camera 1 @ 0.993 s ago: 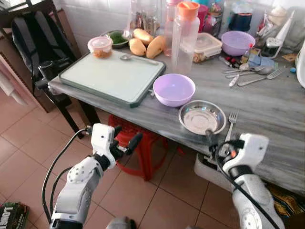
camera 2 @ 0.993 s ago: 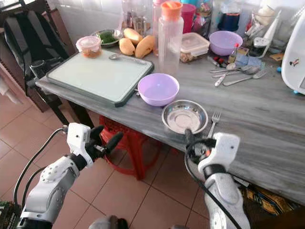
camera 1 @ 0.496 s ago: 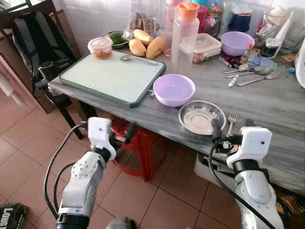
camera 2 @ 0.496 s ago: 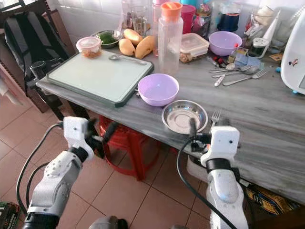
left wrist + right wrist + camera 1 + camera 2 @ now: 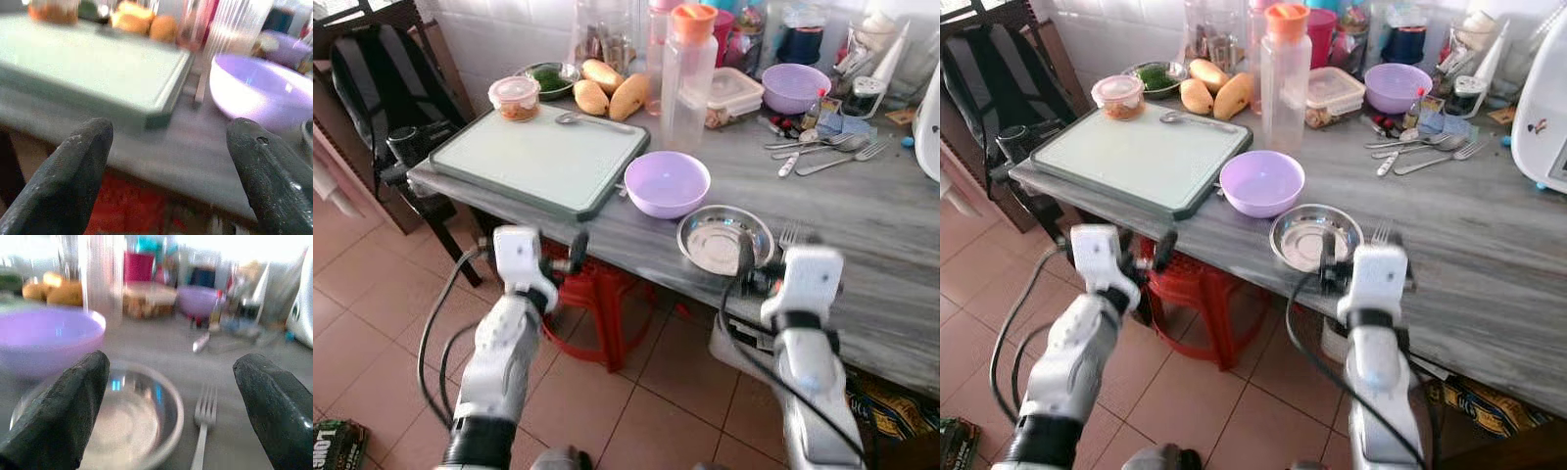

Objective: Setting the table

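Note:
A steel bowl (image 5: 724, 240) sits near the front edge of the grey table (image 5: 862, 225), with a fork (image 5: 790, 235) just to its right. A purple bowl (image 5: 667, 183) stands behind it on the left, beside a pale green cutting board (image 5: 540, 157). My right gripper (image 5: 173, 364) is open at the table edge. It points over the steel bowl (image 5: 127, 421) and the fork (image 5: 203, 431) and holds nothing. My left gripper (image 5: 168, 132) is open just off the table's front edge, facing the cutting board's corner and the purple bowl (image 5: 259, 90).
A red stool (image 5: 597, 294) stands under the table between my arms. A black backpack (image 5: 382, 88) rests on a chair at the left. The back of the table holds a clear bottle with an orange cap (image 5: 685, 78), mangoes (image 5: 607, 93), food tubs, loose cutlery (image 5: 822, 152) and another purple bowl (image 5: 795, 86).
Both arms have risen and come closer to the table. The right gripper now reaches the table edge at the steel bowl and fork. The left gripper has turned to face the table.

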`<state>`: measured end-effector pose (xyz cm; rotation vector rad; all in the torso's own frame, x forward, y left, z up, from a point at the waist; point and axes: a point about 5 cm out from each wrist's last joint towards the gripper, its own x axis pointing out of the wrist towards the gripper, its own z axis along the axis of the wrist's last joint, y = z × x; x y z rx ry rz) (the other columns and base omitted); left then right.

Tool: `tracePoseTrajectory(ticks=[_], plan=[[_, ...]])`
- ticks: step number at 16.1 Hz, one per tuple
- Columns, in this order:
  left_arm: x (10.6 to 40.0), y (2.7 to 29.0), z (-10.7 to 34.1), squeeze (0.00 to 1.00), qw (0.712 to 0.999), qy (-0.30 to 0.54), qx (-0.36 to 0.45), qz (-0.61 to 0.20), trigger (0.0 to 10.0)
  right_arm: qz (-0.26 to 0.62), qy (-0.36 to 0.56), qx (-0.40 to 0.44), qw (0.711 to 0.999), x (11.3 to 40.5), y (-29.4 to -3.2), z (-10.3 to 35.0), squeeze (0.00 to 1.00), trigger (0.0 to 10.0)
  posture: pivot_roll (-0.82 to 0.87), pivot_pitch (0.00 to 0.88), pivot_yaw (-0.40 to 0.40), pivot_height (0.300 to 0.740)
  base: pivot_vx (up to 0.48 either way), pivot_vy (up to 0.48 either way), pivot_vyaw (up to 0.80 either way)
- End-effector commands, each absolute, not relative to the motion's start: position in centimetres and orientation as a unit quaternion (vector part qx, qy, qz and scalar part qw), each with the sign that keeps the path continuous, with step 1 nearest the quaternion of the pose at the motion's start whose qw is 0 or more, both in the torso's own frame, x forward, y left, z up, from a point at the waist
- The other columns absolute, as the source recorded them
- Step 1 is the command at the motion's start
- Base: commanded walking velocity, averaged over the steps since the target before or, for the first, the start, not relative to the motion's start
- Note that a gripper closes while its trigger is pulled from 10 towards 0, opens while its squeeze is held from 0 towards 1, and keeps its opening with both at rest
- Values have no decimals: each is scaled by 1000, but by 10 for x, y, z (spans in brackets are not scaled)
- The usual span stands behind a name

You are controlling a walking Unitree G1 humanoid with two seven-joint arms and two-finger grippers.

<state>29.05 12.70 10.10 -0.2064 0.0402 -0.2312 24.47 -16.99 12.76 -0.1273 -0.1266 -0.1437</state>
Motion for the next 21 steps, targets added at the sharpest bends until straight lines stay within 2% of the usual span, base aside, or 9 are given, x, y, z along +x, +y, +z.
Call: tracePoseTrajectory(ticks=[1, 4, 16, 21], plan=[[291, 131, 103, 0, 990, 12, -94, -106, 10000, -82, -66, -70, 992, 245, -174, 128, 0, 10000, -33, 0, 55, 740, 0, 0, 0], [284, 146, 97, 0, 993, 18, -71, -92, 10000, -85, -70, -73, 991, 248, -185, 129, 0, 10000, -23, 0, 43, 740, -164, 0, 0], [288, 139, 94, 0, 992, 16, -64, -103, 10000, -90, -71, -64, 991, 254, -192, 127, 0, 10000, -27, 0, 43, 740, -245, 0, 0], [284, 149, 86, 0, 992, 39, -49, -110, 10000, -98, -70, -59, 991, 257, -196, 121, 0, 10000, -29, 0, 101, 740, -246, 0, 0]])
